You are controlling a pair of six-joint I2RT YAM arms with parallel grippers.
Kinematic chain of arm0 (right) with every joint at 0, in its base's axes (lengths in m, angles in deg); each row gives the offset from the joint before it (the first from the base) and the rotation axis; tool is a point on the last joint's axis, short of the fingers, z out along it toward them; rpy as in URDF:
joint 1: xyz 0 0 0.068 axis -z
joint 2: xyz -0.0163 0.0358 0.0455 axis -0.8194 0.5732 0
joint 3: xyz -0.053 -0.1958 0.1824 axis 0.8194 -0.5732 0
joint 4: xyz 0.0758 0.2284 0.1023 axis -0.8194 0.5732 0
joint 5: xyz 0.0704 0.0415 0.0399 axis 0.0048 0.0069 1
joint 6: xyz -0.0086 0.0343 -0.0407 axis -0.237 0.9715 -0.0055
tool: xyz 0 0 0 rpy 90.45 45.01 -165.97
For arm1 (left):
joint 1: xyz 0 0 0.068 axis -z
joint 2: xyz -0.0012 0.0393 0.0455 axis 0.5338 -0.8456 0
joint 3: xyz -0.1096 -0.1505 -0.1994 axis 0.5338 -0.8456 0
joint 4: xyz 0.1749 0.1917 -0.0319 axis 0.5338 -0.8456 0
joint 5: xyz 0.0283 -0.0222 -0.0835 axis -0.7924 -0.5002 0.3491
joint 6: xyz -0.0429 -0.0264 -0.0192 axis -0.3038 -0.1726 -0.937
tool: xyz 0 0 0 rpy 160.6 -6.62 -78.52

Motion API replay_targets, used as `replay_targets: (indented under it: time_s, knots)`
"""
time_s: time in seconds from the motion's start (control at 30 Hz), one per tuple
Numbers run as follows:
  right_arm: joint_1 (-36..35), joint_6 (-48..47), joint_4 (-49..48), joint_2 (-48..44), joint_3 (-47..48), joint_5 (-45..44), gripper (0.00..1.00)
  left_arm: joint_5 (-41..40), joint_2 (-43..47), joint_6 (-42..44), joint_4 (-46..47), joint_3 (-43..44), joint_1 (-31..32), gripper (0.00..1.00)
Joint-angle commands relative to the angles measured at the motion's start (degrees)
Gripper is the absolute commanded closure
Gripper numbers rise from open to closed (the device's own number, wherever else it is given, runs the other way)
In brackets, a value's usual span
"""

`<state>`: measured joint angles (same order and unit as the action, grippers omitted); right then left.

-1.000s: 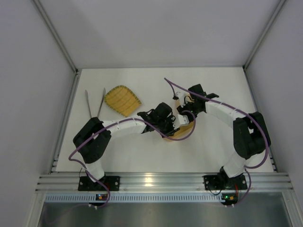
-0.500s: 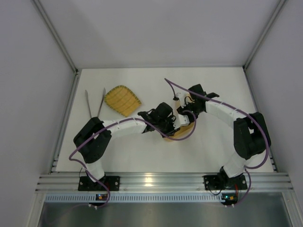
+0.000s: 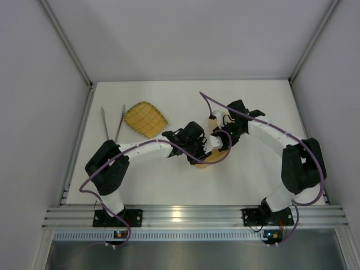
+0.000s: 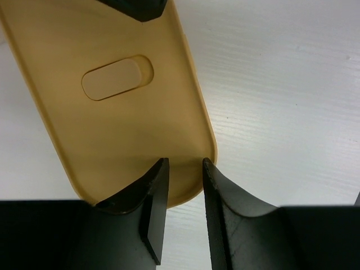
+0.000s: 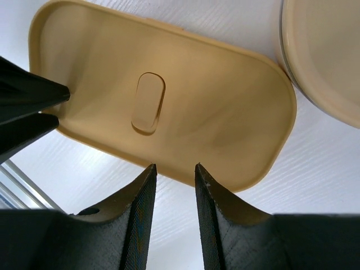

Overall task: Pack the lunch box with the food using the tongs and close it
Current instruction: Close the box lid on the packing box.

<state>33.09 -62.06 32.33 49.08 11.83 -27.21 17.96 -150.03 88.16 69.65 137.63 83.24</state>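
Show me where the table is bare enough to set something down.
Free: the far strip between back wall and woven tray; the near table strip this side of the lunch box. Crowded: the centre, left pincer and right pincer at the lunch box beside the round bowl; tongs line the left edge.

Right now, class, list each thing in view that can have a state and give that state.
lunch box lid, lying flat, oval recess facing up, not clamped.
tongs, lying on the table, unheld.
woven tray, resting on the table, untouched.
round bowl, closed, tan lid on.
left pincer, ajar, tips at the lid's end, gripping nothing.
right pincer, ajar, tips at the lid's long edge, gripping nothing.
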Motion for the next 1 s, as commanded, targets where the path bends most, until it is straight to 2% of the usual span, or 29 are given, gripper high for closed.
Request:
replay_targets:
  time_s: [0.0, 0.17, 0.47, 0.77, 0.97]
  knots:
    - [1.0, 1.4, 0.4, -4.3, 2.3, 2.4, 0.67, -1.6, 1.0, -2.1, -8.2, 0.7, -0.9, 0.64]
    - [2.4, 2.0, -0.4, -6.1, 2.3, 3.7, 0.66, -1.3, 1.9, -2.9, -9.4, 3.8, -2.3, 0.61]
    - [8.0, 3.2, -0.7, -8.2, 0.9, 6.5, 0.65, -0.2, -0.3, -2.4, -13.9, 14.7, -6.6, 0.56]
    - [15.9, 2.5, 1.0, -8.8, 0.0, 10.2, 0.64, 2.7, -8.6, -5.0, -14.3, 22.3, -11.5, 0.56]
    - [19.4, 1.3, 2.0, -10.5, -1.1, 10.7, 0.64, -2.8, -14.3, -6.4, -10.2, 24.8, -12.5, 0.61]
